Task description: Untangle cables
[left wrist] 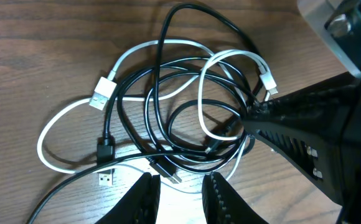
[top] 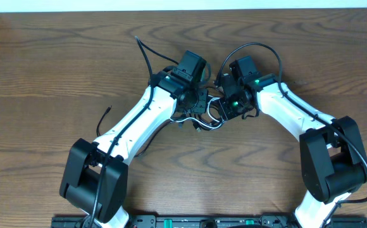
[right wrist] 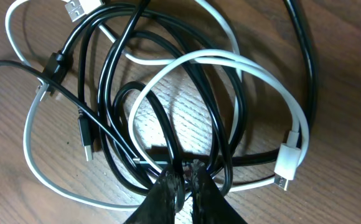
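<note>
Cables lie in one tangled heap on the wooden bench, about in the middle of it. Both arms bend inward, so the two claws meet over this heap. From above, the heap is mostly hidden under the wrists, and only some loops show between them.

The left claw hangs just at the near side of the tangle. Its two fingers stand a little apart with a clear gap, and nothing is between them. A black plug lies on the wood right in front of that gap, and as far as I can see the claw does not touch it.

The right claw is down inside the heap. Its fingers are pressed almost together, and a black cable runs into the narrow slit between the tips, so the claw has a pinch on that strand. Which of the black ones this is I cannot tell, because they cross each other many times there.

The white cable makes one wide loop out to the side of the heap and one smaller loop over the black ones. Its flat USB plug rests on the bench beside a black loop. Its small plug lies close by the right claw.
</note>
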